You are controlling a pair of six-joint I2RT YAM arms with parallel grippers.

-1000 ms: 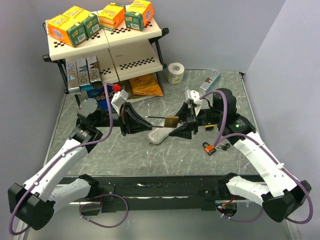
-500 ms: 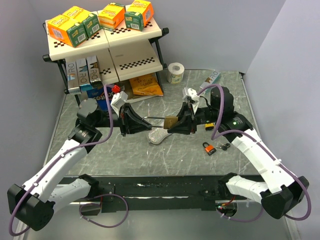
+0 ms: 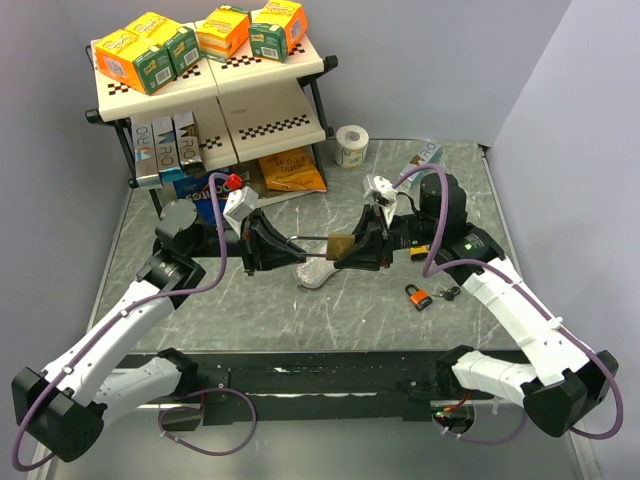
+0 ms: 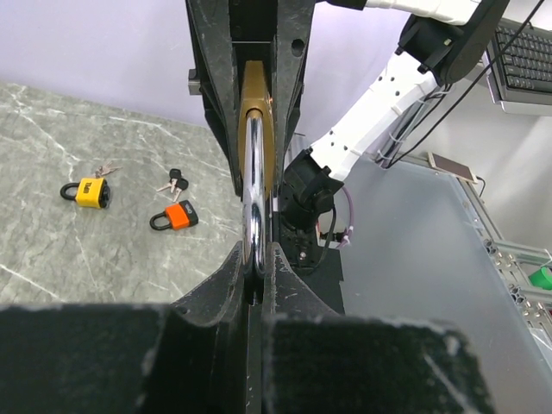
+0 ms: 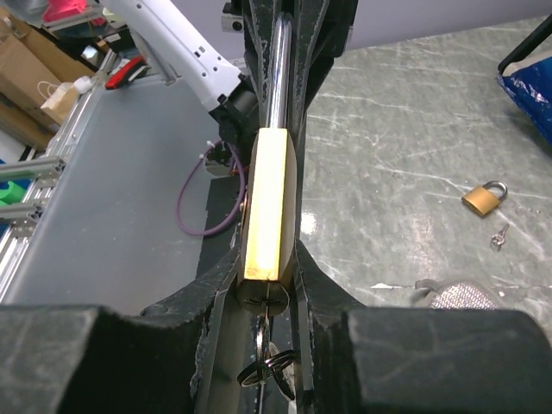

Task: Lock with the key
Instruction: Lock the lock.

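Observation:
A brass padlock (image 3: 341,243) is held in the air between my two grippers over the middle of the table. My left gripper (image 3: 290,243) is shut on its long silver shackle (image 4: 254,203), and the brass body (image 4: 255,95) lies beyond it. My right gripper (image 3: 357,250) is shut on the padlock body (image 5: 268,194), a finger on each flat side. A key (image 5: 269,341) with a key ring sits in the keyhole at the body's bottom, between the right fingers. The shackle (image 5: 279,60) runs away towards the left gripper.
An orange padlock (image 3: 418,295) with keys (image 3: 451,292) lies right of centre. A silver crumpled object (image 3: 318,272) lies under the held padlock. A yellow padlock (image 4: 86,191) and a small brass padlock (image 5: 483,198) lie on the table. A shelf (image 3: 215,85) with boxes stands at the back left.
My right gripper has turned slightly and closed, and it now clamps the padlock body. My left gripper has kept its hold on the shackle and barely moved.

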